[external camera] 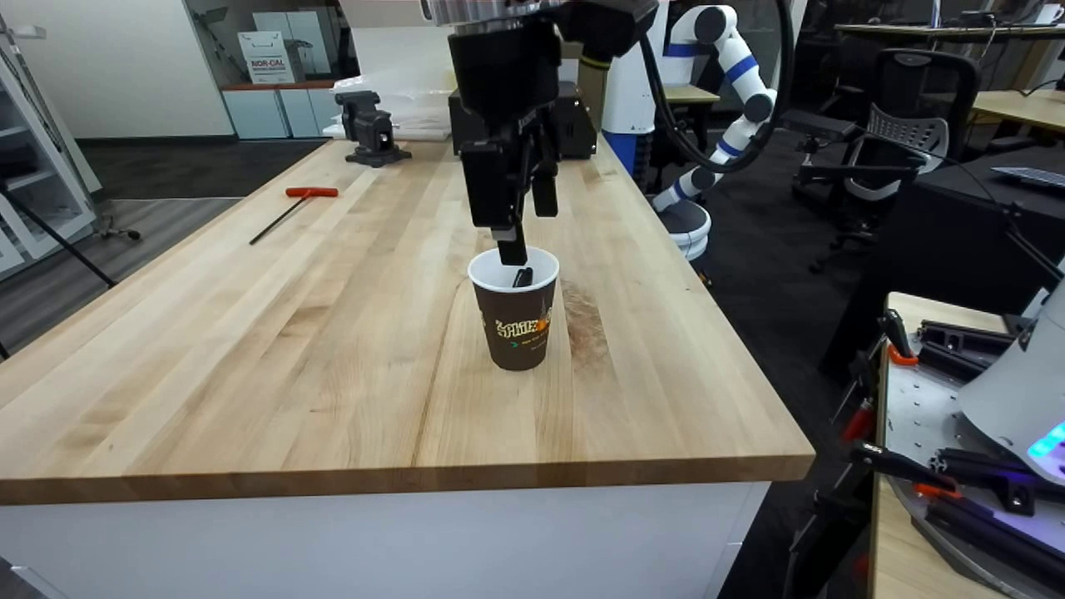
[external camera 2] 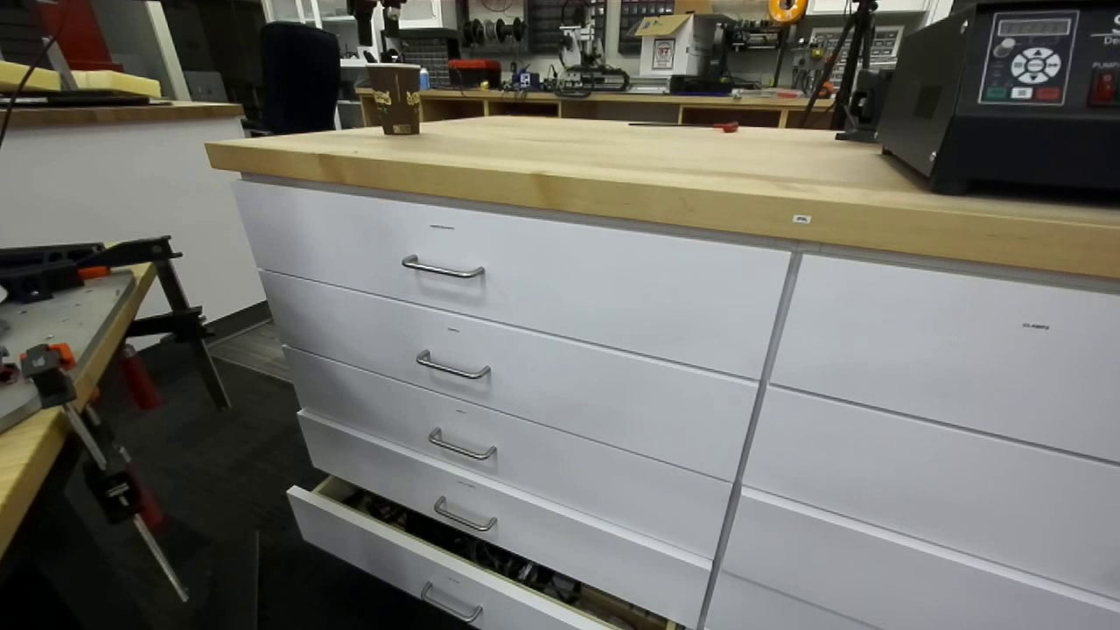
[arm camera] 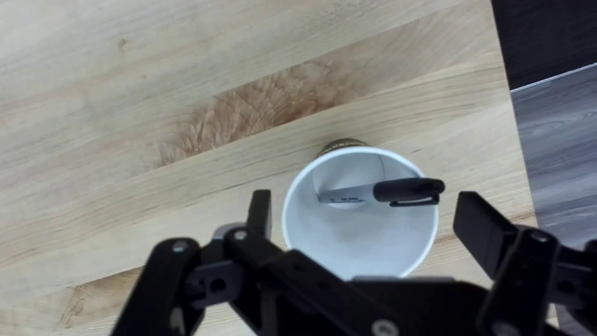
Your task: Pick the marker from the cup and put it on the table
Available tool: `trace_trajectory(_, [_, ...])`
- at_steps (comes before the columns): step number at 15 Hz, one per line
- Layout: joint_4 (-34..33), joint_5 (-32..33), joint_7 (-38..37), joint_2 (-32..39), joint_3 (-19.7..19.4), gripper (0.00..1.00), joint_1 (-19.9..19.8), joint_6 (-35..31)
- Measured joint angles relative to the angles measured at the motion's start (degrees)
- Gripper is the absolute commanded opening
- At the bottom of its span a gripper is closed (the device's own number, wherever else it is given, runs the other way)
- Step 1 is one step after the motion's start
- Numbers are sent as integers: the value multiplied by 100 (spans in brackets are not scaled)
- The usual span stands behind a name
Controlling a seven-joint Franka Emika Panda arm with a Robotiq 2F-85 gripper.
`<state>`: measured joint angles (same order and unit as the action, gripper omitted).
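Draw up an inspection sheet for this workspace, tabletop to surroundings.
Surface: rectangular light-wood table with white sides, grain striped.
Job's things: slim grey marker with black cap leans cap-up inside upright dark brown paper cup with white rim.
Clutter on the table: red-handled T-shaped tool, black vise-like device, black boxy machine with button panel.
Gripper: black two-fingered gripper, open above the cup, holding nothing.
Cables: thick black cable hangs in a loop.
Surroundings: white robot arm with blue bands; white bottom drawer pulled open.
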<state>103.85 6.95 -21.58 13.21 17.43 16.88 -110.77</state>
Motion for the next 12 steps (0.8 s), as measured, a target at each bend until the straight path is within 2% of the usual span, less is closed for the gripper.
trace_trajectory(8, [-214, 14, 49, 198, -42, 100, 149, 42])
trace_trajectory(10, [-211, 14, 70, 216, -68, 74, 169, 38])
trace_trajectory(12, [-205, 14, 102, 229, -77, 60, 170, 35])
